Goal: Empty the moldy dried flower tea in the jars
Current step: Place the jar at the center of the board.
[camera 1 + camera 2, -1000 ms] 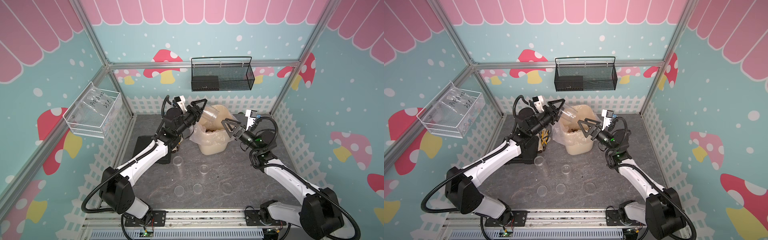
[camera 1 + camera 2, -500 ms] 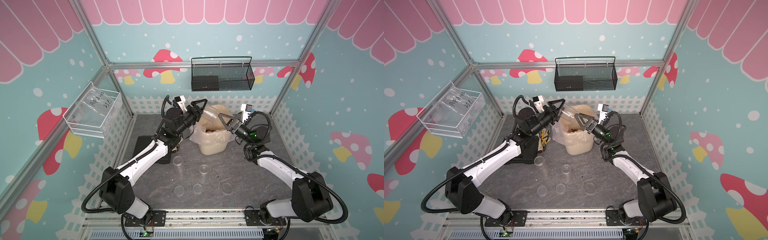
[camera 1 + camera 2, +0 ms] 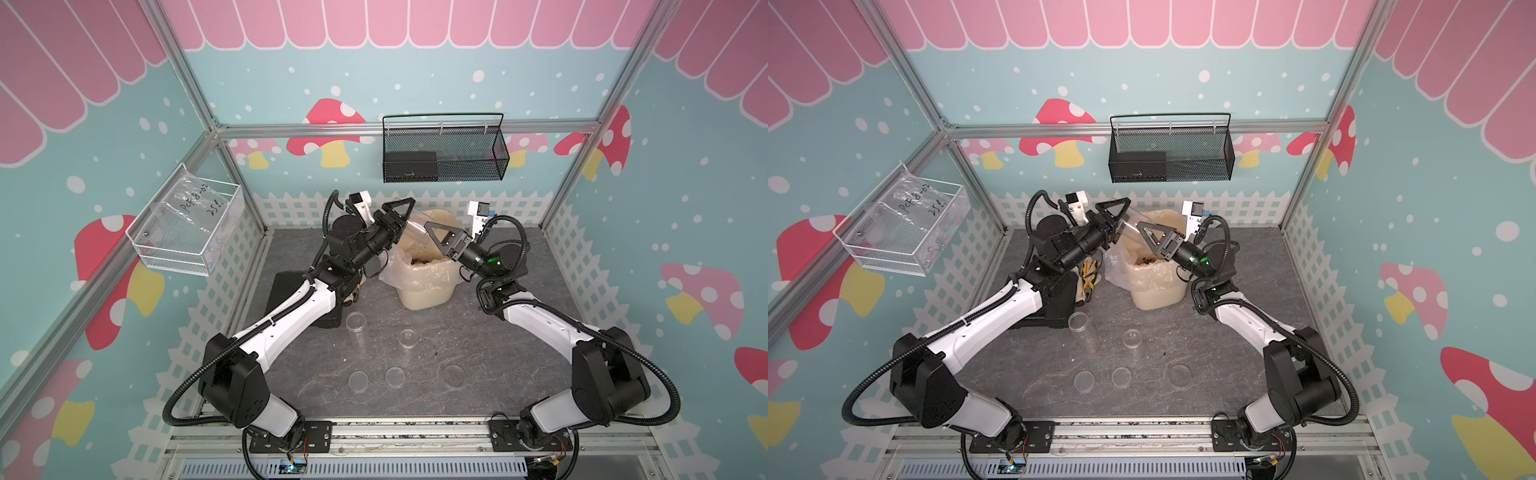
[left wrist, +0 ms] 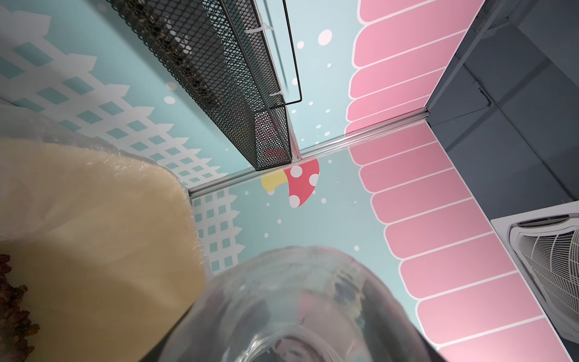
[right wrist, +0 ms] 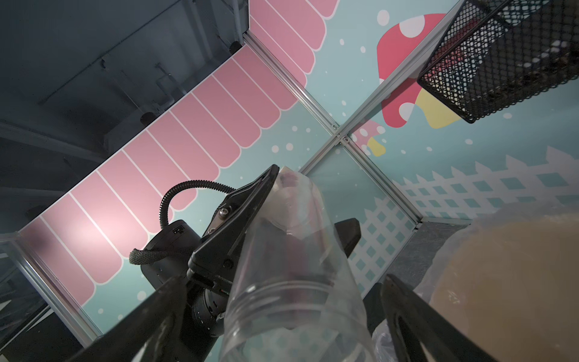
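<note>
The moldy dried flower tea (image 3: 422, 261) lies as crumbly reddish-brown bits inside the cream bin (image 3: 424, 296). The bin's crinkled clear liner spills over its rim, and it stands at the far middle of the grey stone-patterned table (image 3: 490, 349). Above the bin's far left edge the held jar (image 3: 415, 227), a smooth clear plastic cylinder with a threaded mouth, lies tilted with its mouth toward the right. The left gripper (image 3: 405, 222) pinches it at the base end; its white arm stretches in from the near left, the black wrist angled up and right. The right gripper (image 3: 432, 235) is spread wide, its black fingers (image 5: 163, 313) on either side of the mouth without touching it. That arm bends its elbow out to the right and points left. Nearer, a tall jar (image 3: 356, 328) and a short jar (image 3: 408, 338) stand lidless, and three flat round lids (image 3: 395, 377) lie in a row nearest.
</note>
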Controlling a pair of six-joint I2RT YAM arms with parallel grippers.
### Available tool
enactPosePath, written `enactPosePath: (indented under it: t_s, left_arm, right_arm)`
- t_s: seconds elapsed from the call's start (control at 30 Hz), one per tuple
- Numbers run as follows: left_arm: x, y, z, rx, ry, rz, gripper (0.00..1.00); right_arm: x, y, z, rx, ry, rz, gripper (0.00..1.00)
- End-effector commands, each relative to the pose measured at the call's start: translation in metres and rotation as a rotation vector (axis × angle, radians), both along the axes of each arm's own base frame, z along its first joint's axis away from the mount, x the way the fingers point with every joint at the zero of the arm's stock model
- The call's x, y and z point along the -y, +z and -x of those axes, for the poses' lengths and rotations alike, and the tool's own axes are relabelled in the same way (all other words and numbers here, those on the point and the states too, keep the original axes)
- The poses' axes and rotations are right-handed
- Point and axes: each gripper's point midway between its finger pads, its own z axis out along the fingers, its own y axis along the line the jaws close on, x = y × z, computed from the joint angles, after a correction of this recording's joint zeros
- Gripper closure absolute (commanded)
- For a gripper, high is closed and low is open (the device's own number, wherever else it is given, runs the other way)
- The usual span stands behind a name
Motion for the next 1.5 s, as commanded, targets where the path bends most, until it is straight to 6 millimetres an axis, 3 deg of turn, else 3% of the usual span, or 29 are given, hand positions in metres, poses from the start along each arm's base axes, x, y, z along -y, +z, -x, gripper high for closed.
enactPosePath:
  t_s: [0.0, 0.23, 0.6, 0.9, 1.03, 1.13, 1.23, 1.37, 1.47]
  left_arm:
    - [-0.004, 0.018, 0.008, 0.031, -0.014, 0.046, 1.0]
    - [-0.001, 0.017, 0.009, 0.032, -0.03, 0.045, 1.0]
    - [0.005, 0.015, 0.011, 0.027, -0.045, 0.045, 1.0]
    - [0.01, 0.009, 0.011, 0.013, -0.066, 0.053, 0.99]
    - [0.011, 0.011, 0.012, 0.023, -0.072, 0.055, 0.74]
    - [0.011, 0.012, 0.013, 0.031, -0.075, 0.054, 0.4]
    - [0.01, 0.015, 0.014, 0.046, -0.074, 0.039, 0.16]
    - [0.008, 0.017, 0.016, 0.06, -0.063, 0.0, 0.01]
    - [0.005, 0.019, 0.018, 0.073, -0.05, -0.023, 0.0]
  right_arm:
    - [-0.007, 0.016, 0.007, 0.04, 0.041, -0.032, 0.02]
    - [-0.019, 0.017, 0.005, 0.038, 0.068, -0.036, 0.08]
    - [-0.021, 0.014, 0.003, 0.032, 0.07, -0.05, 0.37]
    - [-0.02, 0.009, 0.003, 0.028, 0.06, -0.044, 0.5]
    - [-0.018, 0.008, 0.005, 0.033, 0.052, -0.039, 0.55]
    - [-0.017, 0.01, 0.008, 0.046, 0.046, -0.036, 0.58]
    - [-0.015, 0.011, 0.012, 0.059, 0.042, -0.031, 0.64]
    - [-0.013, 0.014, 0.017, 0.079, 0.036, -0.027, 0.69]
    - [-0.011, 0.015, 0.02, 0.091, 0.029, -0.022, 0.72]
